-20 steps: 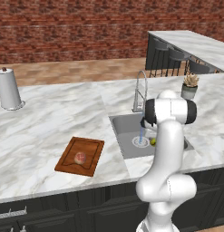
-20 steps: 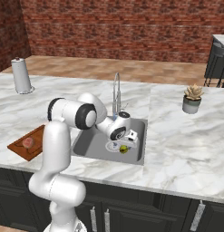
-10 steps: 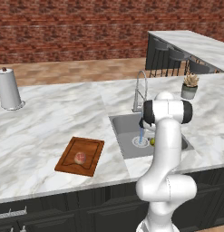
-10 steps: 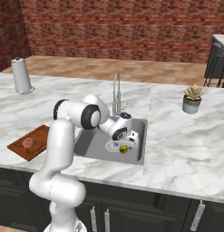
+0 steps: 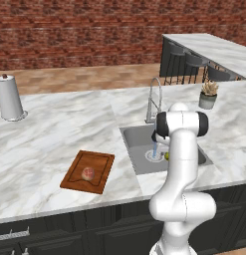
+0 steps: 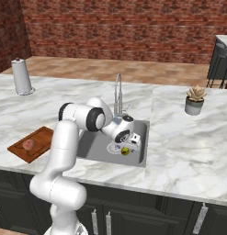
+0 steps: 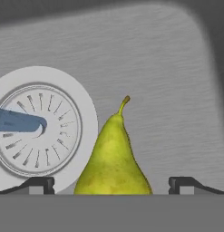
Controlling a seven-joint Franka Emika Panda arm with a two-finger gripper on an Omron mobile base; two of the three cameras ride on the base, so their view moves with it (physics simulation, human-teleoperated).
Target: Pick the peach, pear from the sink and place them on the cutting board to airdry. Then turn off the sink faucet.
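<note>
Hand view: open gripper (image 7: 111, 185) low in sink (image 7: 177, 77), fingertips either side of pear (image 7: 112, 158) at bottom centre, drain (image 7: 38, 129) at left.

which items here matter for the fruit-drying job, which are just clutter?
Job:
peach, on the cutting board
pear, in the sink by the drain
sink faucet, water running
end effector, open over the pear

Clutter:
paper towel roll
potted plant
</note>
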